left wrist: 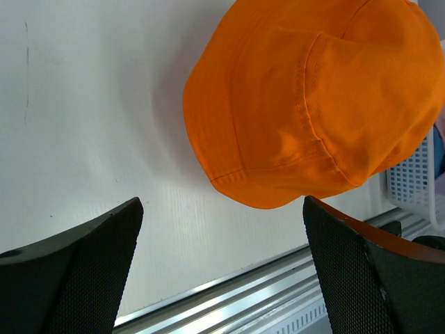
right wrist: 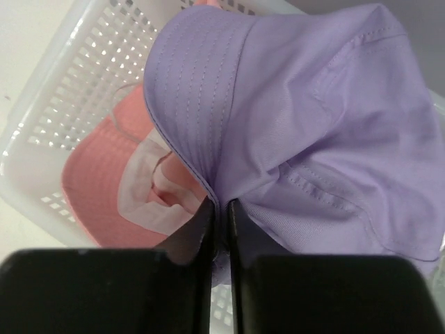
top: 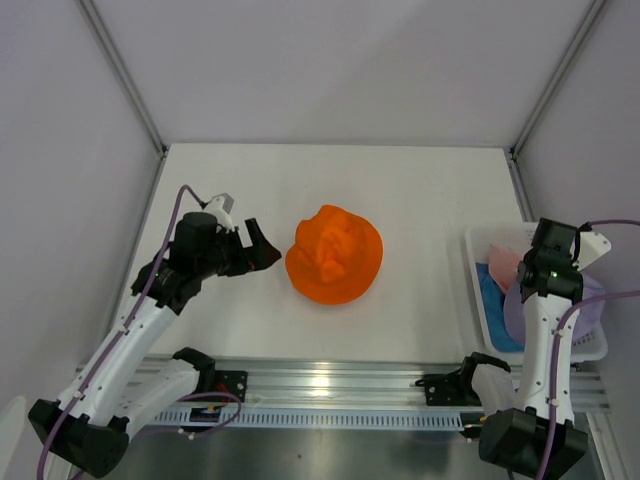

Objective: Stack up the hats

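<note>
White counter (top: pixel 230 200) under pale walls, and the orange hat (top: pixel 334 254) sits crumpled at the centre of the overhead frame, all alone. Over at the right edge, the white basket (top: pixel 472 250) holds the pink hat (right wrist: pixel 97 188) and the blue hat (top: pixel 495 305). The right fingers (right wrist: pixel 195 236) are pinched almost together on the brim edge of the pale purple hat (right wrist: pixel 299 118), with fabric bunched between them. Good spot, I'd say: the stitched brim looks like the firmest part of a light, floppy cloth that will likely sag and fold when lifted. Left fingers (left wrist: pixel 83 264) stand wide, just left of the orange hat, touching nothing.
</note>
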Controlling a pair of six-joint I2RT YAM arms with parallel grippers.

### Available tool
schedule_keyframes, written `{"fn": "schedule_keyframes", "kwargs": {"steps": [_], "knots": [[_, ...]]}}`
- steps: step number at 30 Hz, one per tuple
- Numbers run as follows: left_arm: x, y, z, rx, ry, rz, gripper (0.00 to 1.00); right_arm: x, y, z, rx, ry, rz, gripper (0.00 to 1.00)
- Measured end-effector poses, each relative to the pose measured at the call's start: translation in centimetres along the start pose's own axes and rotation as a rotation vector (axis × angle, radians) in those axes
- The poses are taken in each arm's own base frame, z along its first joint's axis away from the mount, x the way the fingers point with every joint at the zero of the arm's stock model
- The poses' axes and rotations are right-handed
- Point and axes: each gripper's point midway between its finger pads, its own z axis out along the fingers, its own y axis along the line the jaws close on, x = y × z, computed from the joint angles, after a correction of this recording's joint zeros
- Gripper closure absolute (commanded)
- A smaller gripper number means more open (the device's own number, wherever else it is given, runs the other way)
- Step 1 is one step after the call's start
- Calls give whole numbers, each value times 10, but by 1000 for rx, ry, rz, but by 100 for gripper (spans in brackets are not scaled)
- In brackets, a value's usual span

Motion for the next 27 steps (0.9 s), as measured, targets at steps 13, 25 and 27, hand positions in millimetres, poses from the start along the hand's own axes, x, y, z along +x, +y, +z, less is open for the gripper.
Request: {"fn": "schedule_keyframes", "kwargs": {"steps": [13, 25, 27], "knots": [[-2, -8, 1, 26, 18, 1, 1, -67, 12, -52, -102, -133, 49, 100], [-6, -13, -2, 47, 13, 11, 1, -108, 20, -99, -211, -207, 25, 100], [-6, -14, -2, 49, 15, 12, 1, -96, 17, -94, -197, -170, -7, 100]]}}
